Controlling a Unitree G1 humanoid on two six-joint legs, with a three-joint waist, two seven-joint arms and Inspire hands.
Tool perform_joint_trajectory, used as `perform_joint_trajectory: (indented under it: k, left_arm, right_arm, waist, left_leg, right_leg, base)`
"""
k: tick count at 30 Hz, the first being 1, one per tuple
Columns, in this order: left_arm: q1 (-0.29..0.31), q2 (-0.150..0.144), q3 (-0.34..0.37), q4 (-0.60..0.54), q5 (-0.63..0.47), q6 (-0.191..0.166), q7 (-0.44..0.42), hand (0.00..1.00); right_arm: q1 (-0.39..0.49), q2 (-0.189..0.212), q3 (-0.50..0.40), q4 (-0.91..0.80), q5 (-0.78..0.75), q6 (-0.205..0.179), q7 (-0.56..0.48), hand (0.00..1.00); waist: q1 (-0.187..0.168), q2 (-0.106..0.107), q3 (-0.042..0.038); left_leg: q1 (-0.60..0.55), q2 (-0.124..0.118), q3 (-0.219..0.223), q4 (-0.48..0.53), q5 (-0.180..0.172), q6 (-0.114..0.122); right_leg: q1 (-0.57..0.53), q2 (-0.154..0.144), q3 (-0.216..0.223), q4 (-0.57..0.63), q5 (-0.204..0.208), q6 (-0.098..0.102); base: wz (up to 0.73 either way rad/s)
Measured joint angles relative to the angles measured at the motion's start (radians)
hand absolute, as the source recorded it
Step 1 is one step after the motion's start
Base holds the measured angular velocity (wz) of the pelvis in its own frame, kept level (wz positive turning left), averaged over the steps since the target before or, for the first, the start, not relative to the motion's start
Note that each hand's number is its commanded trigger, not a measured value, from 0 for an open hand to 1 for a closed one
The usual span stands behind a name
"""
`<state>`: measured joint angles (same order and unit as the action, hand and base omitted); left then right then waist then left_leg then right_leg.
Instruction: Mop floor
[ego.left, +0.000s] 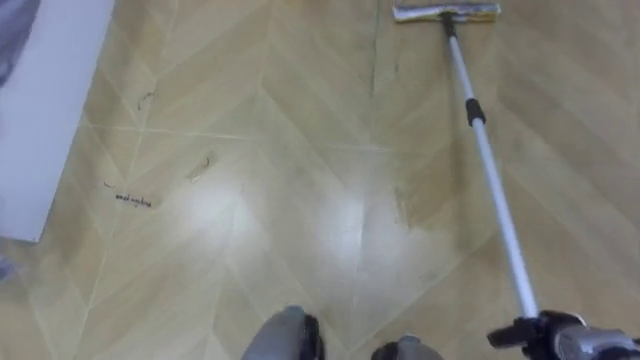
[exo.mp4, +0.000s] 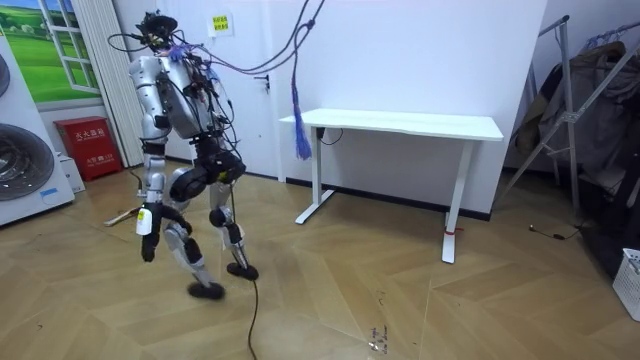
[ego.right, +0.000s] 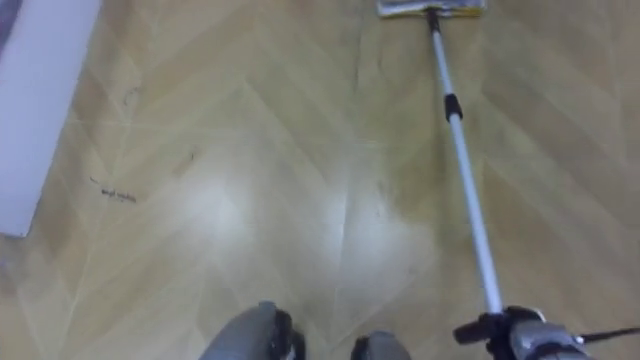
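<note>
Right hand (ego.left: 540, 331) grips mop (ego.left: 475, 110); room view adds table (exo.mp4: 400, 125).

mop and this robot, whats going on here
The robot is mopping the wooden floor. Its right hand grips the near end of the mop, whose pole runs forward to its flat head resting on the floor ahead. In the room view it stands mid-stride between a washing machine and a white table, its left hand hanging at its side.
</note>
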<state>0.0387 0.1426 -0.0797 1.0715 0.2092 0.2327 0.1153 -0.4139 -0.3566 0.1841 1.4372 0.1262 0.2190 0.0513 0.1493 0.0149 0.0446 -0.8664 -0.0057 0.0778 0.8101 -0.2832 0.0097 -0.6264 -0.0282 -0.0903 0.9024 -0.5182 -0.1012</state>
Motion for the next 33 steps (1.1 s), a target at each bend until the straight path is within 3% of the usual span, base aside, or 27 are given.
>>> perform_joint_trajectory:
  k: [1,2,4,6,7,8,9,10,12,13,14,16,18,20,21,23,25,26,27,28,29,30,31,32,33]
  left_arm:
    - [0.008,0.001,0.0,0.002,0.001,0.0,-0.018,0.0]
    - [0.01,0.001,0.0,0.002,0.0,-0.008,-0.033,0.0]
    - [0.004,-0.002,-0.001,0.007,0.0,-0.015,-0.044,0.0]
    - [-0.013,-0.005,-0.001,0.006,0.003,-0.017,-0.046,0.0]
    - [-0.015,-0.008,-0.001,0.001,0.004,-0.023,-0.043,0.0]
    - [-0.016,-0.012,-0.001,0.003,0.017,-0.026,-0.036,0.0]
    - [-0.015,-0.014,-0.002,0.002,0.025,-0.027,-0.031,0.0]
    - [-0.008,-0.013,-0.002,-0.017,0.035,-0.028,-0.024,0.0]
    - [-0.001,-0.012,-0.014,-0.041,0.033,-0.024,-0.009,0.0]
    - [0.001,-0.012,-0.013,-0.053,0.035,-0.024,-0.002,0.0]
    - [0.009,-0.012,-0.01,-0.061,0.036,-0.022,0.008,0.0]
    - [0.027,-0.02,-0.009,-0.072,0.036,-0.014,0.01,0.0]
    - [0.05,-0.019,-0.008,-0.077,0.025,-0.01,0.01,0.0]
    - [0.044,-0.008,-0.007,-0.079,-0.012,0.015,0.01,0.0]
    - [0.044,-0.006,-0.006,-0.078,-0.024,0.015,0.011,0.0]
    - [0.041,0.003,-0.027,-0.078,-0.09,0.015,0.014,0.0]
    - [0.041,0.011,-0.034,-0.079,-0.132,0.014,0.014,0.0]
    - [0.038,0.019,-0.036,-0.083,-0.137,0.008,0.014,0.0]
    - [0.034,0.027,-0.042,-0.089,-0.137,0.007,0.014,0.0]
    - [0.032,0.043,-0.041,-0.103,-0.134,0.007,0.014,0.0]
    - [0.032,0.054,-0.04,-0.107,-0.133,0.008,0.015,0.0]
    - [0.033,0.056,-0.039,-0.107,-0.132,0.009,0.015,0.0]
    - [0.034,0.059,-0.04,-0.108,-0.126,0.008,0.013,0.0]
    - [0.047,0.059,-0.04,-0.107,-0.107,0.01,0.004,0.0]
    - [0.05,0.058,-0.04,-0.108,-0.098,0.01,-0.002,0.0]
  right_arm:
    - [0.024,0.003,0.004,0.0,0.0,0.0,0.012,1.0]
    - [0.062,-0.001,0.012,0.001,-0.001,0.0,0.019,1.0]
    - [0.135,-0.015,0.028,0.007,-0.002,-0.001,0.018,1.0]
    - [0.216,-0.029,0.031,0.013,-0.011,-0.002,0.014,1.0]
    - [0.277,-0.034,0.031,0.014,-0.013,-0.002,0.01,1.0]
    - [0.331,-0.032,0.03,0.014,-0.012,-0.003,0.003,1.0]
    - [0.353,-0.028,0.03,0.013,-0.009,-0.004,0.0,1.0]
    - [0.383,-0.015,0.029,0.012,-0.006,-0.004,-0.008,1.0]
    - [0.42,0.009,0.028,0.008,0.008,-0.004,-0.016,1.0]
    - [0.441,0.027,0.02,-0.001,0.013,-0.005,-0.018,1.0]
    - [0.448,0.046,0.014,-0.001,0.013,-0.007,-0.017,1.0]
    - [0.464,0.058,0.013,-0.001,0.012,-0.007,-0.015,1.0]
    - [0.471,0.059,0.012,-0.002,0.005,-0.007,-0.014,1.0]
    - [0.442,0.058,0.008,0.0,0.003,0.003,-0.012,1.0]
    - [0.428,0.055,0.007,0.004,0.004,0.007,-0.01,1.0]
    - [0.317,0.031,0.017,0.033,0.004,0.031,-0.008,1.0]
    - [0.215,0.006,0.019,0.04,0.003,0.037,-0.011,1.0]
    - [0.14,-0.009,0.02,0.035,0.004,0.037,-0.015,1.0]
    - [0.103,-0.016,0.02,0.029,0.007,0.036,-0.016,1.0]
    - [0.037,-0.021,0.021,0.018,0.012,0.031,-0.018,1.0]
    - [0.002,-0.029,0.022,0.004,0.036,0.029,-0.014,1.0]
    - [-0.009,-0.033,0.021,-0.005,0.045,0.022,-0.012,1.0]
    - [-0.024,-0.036,0.02,-0.024,0.048,0.019,-0.011,1.0]
    - [-0.013,-0.034,0.022,-0.042,0.06,0.017,-0.008,1.0]
    - [-0.005,-0.034,0.023,-0.043,0.069,0.015,-0.005,1.0]
  waist:
    - [-0.002,-0.002,-0.0067]
    - [-0.004,-0.005,-0.0092]
    - [-0.011,-0.008,-0.0127]
    - [-0.018,0.001,-0.0185]
    - [-0.037,0.007,-0.0266]
    - [-0.05,0.022,-0.0368]
    - [-0.056,0.031,-0.0415]
    - [-0.066,0.046,-0.0399]
    - [-0.097,0.067,-0.0402]
    - [-0.112,0.073,-0.0439]
    - [-0.118,0.073,-0.0437]
    - [-0.119,0.066,-0.0399]
    - [-0.115,0.072,-0.0432]
    - [-0.116,0.07,-0.0394]
    - [-0.115,0.065,-0.0357]
    - [-0.104,0.057,-0.0298]
    - [-0.087,0.043,-0.0212]
    - [-0.083,0.034,-0.0156]
    - [-0.081,0.029,-0.0122]
    - [-0.061,0.003,0.0007]
    - [-0.042,-0.005,-0.0046]
    - [-0.031,-0.013,-0.0044]
    - [-0.017,-0.018,-0.0048]
    - [-0.012,-0.023,-0.0102]
    - [-0.01,-0.023,-0.0122]
  left_leg:
    - [0.008,-0.015,0.002,-0.049,0.062,0.021]
    - [0.029,-0.024,0.008,-0.065,0.088,0.045]
    - [0.063,-0.041,0.02,-0.049,0.052,0.092]
    - [0.09,-0.056,0.03,-0.022,0.003,0.113]
    - [0.118,-0.081,0.022,-0.021,-0.023,0.124]
    - [0.146,-0.095,0.007,-0.024,-0.046,0.13]
    - [0.157,-0.097,0.003,-0.028,-0.053,0.132]
    - [0.187,-0.096,0.001,-0.05,-0.06,0.133]
    - [0.222,-0.095,-0.01,-0.088,-0.061,0.132]
    - [0.238,-0.095,-0.013,-0.11,-0.063,0.129]
    - [0.256,-0.094,-0.009,-0.127,-0.068,0.119]
    - [0.29,-0.086,-0.01,-0.127,-0.092,0.103]
    - [0.315,-0.065,-0.019,-0.097,-0.126,0.075]
    - [0.316,-0.041,-0.027,-0.005,-0.142,0.047]
    - [0.31,-0.038,-0.025,0.031,-0.143,0.044]
    - [0.255,-0.005,-0.023,0.197,-0.124,0.012]
    - [0.211,0.013,-0.022,0.304,-0.093,-0.022]
    - [0.173,0.015,-0.02,0.322,-0.096,-0.026]
    - [0.147,0.014,-0.02,0.312,-0.098,-0.025]
    - [0.102,0.015,-0.021,0.259,-0.098,-0.025]
    - [0.056,0.008,-0.019,0.16,-0.09,-0.027]
    - [0.042,0.005,-0.014,0.101,-0.081,-0.036]
    - [0.031,-0.001,-0.006,-0.008,-0.029,-0.012]
    - [0.039,-0.008,-0.007,-0.054,0.033,0.009]
    - [0.05,-0.009,-0.002,-0.067,0.051,0.02]
  right_leg:
    - [0.045,-0.007,0.0,-0.022,-0.016,0.012]
    - [0.09,-0.014,-0.001,-0.049,-0.031,0.027]
    - [0.128,-0.032,0.001,-0.042,-0.039,0.044]
    - [0.121,-0.05,0.011,0.04,-0.009,0.094]
    - [0.1,-0.064,0.014,0.119,0.037,0.117]
    - [0.078,-0.068,0.023,0.188,0.075,0.124]
    - [0.059,-0.065,0.039,0.208,0.074,0.123]
    - [0.01,-0.061,0.048,0.221,0.072,0.123]
    - [-0.063,-0.067,0.049,0.141,0.072,0.122]
    - [-0.105,-0.078,0.051,0.036,0.084,0.118]
    - [-0.135,-0.087,0.058,-0.082,0.126,0.112]
    - [-0.147,-0.088,0.055,-0.159,0.226,0.105]
    - [-0.107,-0.074,0.025,-0.154,0.246,0.08]
    - [-0.076,-0.061,0.003,-0.111,0.197,0.05]
    - [-0.072,-0.059,0.0,-0.094,0.18,0.043]
    - [-0.067,-0.039,0.001,-0.025,0.125,0.023]
    - [-0.074,-0.025,0.015,0.022,0.088,0.012]
    - [-0.081,-0.013,0.027,0.04,0.074,0.01]
    - [-0.084,-0.007,0.029,0.041,0.071,0.009]
    - [-0.087,-0.003,0.04,0.04,0.069,0.002]
    - [-0.083,0.001,0.043,0.028,0.069,0.005]
    - [-0.076,0.004,0.043,0.02,0.069,0.01]
    - [-0.05,0.004,0.042,0.009,0.058,0.014]
    - [-0.014,0.002,0.043,-0.012,0.04,0.025]
    - [0.006,0.002,0.041,-0.027,0.035,0.031]
  base:
    - [0.12]
    - [0.17]
    - [0.27]
    - [0.3]
    - [0.31]
    - [0.26]
    - [0.08]
    - [0.0]
    - [0.03]
    - [0.0]
    - [-0.08]
    - [-0.14]
    - [-0.11]
    - [0.11]
    - [0.13]
    - [-0.1]
    - [-0.19]
    - [0.0]
    - [-0.04]
    - [-0.12]
    - [-0.18]
    - [-0.06]
    - [0.0]
    - [0.03]
    - [0.12]
